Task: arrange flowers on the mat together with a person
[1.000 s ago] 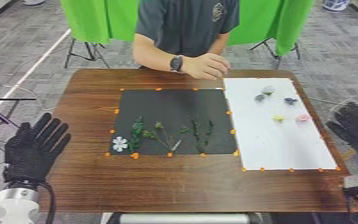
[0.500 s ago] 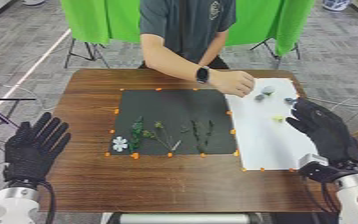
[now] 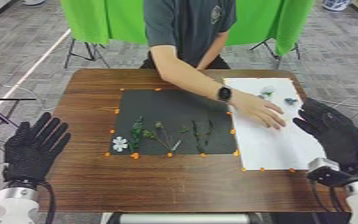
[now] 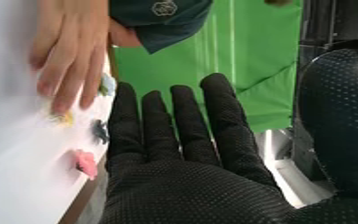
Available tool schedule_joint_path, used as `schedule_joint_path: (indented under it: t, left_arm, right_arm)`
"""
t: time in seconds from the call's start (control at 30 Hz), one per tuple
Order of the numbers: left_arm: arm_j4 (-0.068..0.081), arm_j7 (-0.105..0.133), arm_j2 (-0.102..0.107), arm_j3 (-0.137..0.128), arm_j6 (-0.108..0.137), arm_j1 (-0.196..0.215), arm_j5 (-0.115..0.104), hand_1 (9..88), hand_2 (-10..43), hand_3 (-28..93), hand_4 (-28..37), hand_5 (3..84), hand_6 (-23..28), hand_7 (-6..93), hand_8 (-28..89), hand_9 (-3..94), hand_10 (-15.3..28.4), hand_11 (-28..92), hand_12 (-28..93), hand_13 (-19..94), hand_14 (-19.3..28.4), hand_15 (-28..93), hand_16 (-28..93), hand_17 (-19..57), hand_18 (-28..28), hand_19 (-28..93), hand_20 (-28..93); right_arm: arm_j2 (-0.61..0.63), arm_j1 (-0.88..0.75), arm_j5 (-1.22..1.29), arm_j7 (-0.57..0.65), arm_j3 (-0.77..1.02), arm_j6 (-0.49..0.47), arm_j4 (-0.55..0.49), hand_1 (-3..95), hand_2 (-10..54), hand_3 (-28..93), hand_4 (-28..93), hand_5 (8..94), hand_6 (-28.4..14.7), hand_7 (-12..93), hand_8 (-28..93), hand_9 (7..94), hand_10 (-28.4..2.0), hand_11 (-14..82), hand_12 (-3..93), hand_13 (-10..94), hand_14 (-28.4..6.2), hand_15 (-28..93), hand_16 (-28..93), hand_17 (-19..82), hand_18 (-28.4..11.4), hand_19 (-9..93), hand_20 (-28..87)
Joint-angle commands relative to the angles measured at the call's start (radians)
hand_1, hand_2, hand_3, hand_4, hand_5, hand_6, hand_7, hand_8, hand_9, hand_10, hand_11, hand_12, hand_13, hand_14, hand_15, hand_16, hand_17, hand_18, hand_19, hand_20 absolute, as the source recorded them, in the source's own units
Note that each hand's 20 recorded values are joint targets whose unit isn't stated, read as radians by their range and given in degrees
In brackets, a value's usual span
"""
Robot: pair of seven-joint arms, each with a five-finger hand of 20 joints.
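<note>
- Moved since the earlier frame: person's hand (image 3: 260,111), from the far edge of the dark mat (image 3: 158,107) over to the white mat (image 3: 273,150); also right hand (image 3: 340,135), inward from the right, to above the right side of the white mat.
- At near left, by the left edge of the table (image 3: 140,185): left hand (image 3: 35,150), wide, with fingers straight and spread, holding nothing.
- At near right: right hand (image 4: 198,192), also wide, with fingers straight, thumb well apart, and nothing held.
- Along the borders of both mats: small orange bits (image 3: 135,156).
- In the near left corner of the dark mat: white flower (image 3: 119,144), lying flat.
- Just beside it, to the right: leafy sprig (image 3: 136,134), then branched sprig (image 3: 160,135), and farther right thin sprigs (image 3: 209,132), all lengthwise on the dark mat.
- On the white mat, seen in the right wrist view: pink flower (image 4: 87,164), apart from the person's hand.
- Farther: yellow flower (image 4: 64,119), right at the fingertips of the person's hand; contact not clear.
- Toward the far end of the white mat: blue flower (image 3: 290,101), and pale flower (image 3: 267,90) to its left.
- Behind the table: green cloth (image 3: 278,25).
</note>
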Motion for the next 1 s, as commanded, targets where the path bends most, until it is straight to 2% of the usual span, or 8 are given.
schedule_joint_path:
  t: [0.03, 0.07, 0.27, 0.3, 0.33, 0.6, 0.77, 1.0]
  left_arm:
    - [0.000, 0.000, -0.011, 0.000, -0.004, 0.022, -0.005, 28.2, 11.3, 72, -28.3, 44.1, 6.8, 9.0, -8, 39.4, 13.1, 13, 9, 30, 13.5, 17, -3, -2.5, 13.0, 25, 12]
    - [-0.002, 0.004, -0.012, -0.001, -0.003, 0.026, -0.006, 28.2, 11.3, 72, -28.3, 44.1, 6.8, 9.0, -8, 39.4, 13.1, 13, 9, 30, 13.4, 17, -3, -2.5, 13.0, 25, 12]
    - [-0.004, 0.006, -0.011, -0.003, 0.001, 0.029, -0.008, 28.2, 11.3, 72, -28.3, 44.2, 6.8, 9.0, -8, 39.4, 13.1, 13, 9, 30, 13.4, 17, -3, -2.5, 13.0, 25, 12]
    - [-0.005, 0.007, -0.012, -0.002, 0.000, 0.031, -0.008, 28.2, 11.3, 72, -28.3, 44.2, 6.8, 9.0, -8, 39.4, 13.1, 13, 9, 30, 13.4, 17, -3, -2.5, 13.0, 25, 12]
    - [-0.004, 0.004, -0.011, -0.001, 0.001, 0.029, -0.007, 28.2, 11.3, 72, -28.3, 44.1, 6.9, 9.0, -8, 39.5, 13.1, 13, 9, 30, 13.4, 17, -3, -2.5, 13.0, 25, 12]
    - [-0.006, 0.004, -0.004, -0.002, 0.002, 0.034, -0.010, 28.2, 11.3, 72, -28.3, 44.1, 6.7, 9.1, -8, 39.5, 13.1, 13, 9, 30, 13.4, 17, -3, -2.5, 13.0, 25, 12]
    - [-0.006, 0.006, 0.000, -0.001, -0.002, 0.028, -0.008, 28.1, 11.3, 72, -28.3, 44.1, 6.8, 9.0, -8, 39.5, 13.1, 13, 9, 30, 13.4, 17, -3, -2.5, 13.0, 25, 12]
    - [-0.006, 0.006, 0.001, 0.000, 0.003, 0.028, -0.008, 28.1, 11.3, 72, -28.3, 44.3, 6.9, 9.6, -8, 39.4, 13.1, 13, 9, 30, 13.3, 17, -3, -2.5, 13.0, 25, 12]
  right_arm:
    - [-0.029, -0.026, -0.006, 0.007, 0.008, -0.032, -0.029, 26.2, -3.0, 81, -25, 37.4, -5.6, 16, -12, 31.8, -13.4, 6.8, 10.5, 22, -10.4, 13, 8, 9, -11.2, 37, 7]
    - [0.007, -0.026, -0.002, -0.005, -0.031, 0.015, -0.027, 26.1, -2.9, 81, -25, 37.4, -5.6, 16, -12, 31.7, -13.4, 6.8, 10.5, 22, -10.4, 13, 8, 9, -11.1, 37, 7]
    - [0.005, -0.051, 0.042, -0.012, -0.064, 0.008, -0.050, 24.4, 0.5, 81, -25, 36.8, -5.9, 15, -12, 31.2, -14.0, 6.7, 10.5, 22, -10.4, 13, 7, 9, -11.0, 37, 6]
    - [0.109, -0.029, 0.083, -0.038, -0.181, 0.145, -0.039, 23.8, 1.4, 81, -25, 36.0, -6.2, 15, -12, 30.8, -14.1, 6.7, 10.5, 22, -10.5, 13, 7, 9, -10.9, 36, 6]
    - [0.239, 0.076, 0.139, -0.068, -0.370, 0.332, 0.002, 23.3, 2.2, 81, -25, 35.5, -6.3, 15, -12, 30.4, -14.1, 6.7, 10.5, 21, -10.6, 13, 7, 9, -10.9, 36, 6]
    - [0.278, 0.103, 0.108, -0.072, -0.453, 0.333, 0.012, 20.4, 7.6, 82, -26, 30.0, -6.9, 14, -12, 26.8, -14.6, 6.1, 10.4, 18, -10.8, 12, 8, 7, -10.8, 35, 6]
    - [0.287, 0.136, -0.012, -0.084, -0.456, 0.291, 0.040, 19.8, 7.9, 82, -26, 29.9, -6.9, 14, -12, 26.3, -14.6, 6.3, 10.5, 18, -10.9, 12, 8, 6, -11.0, 35, 6]
    - [0.298, 0.147, -0.183, -0.134, -0.439, 0.304, 0.059, 20.3, 6.2, 82, -25, 29.7, -6.9, 14, -12, 25.8, -14.4, 6.2, 10.5, 17, -10.6, 11, 8, 6, -11.1, 35, 6]
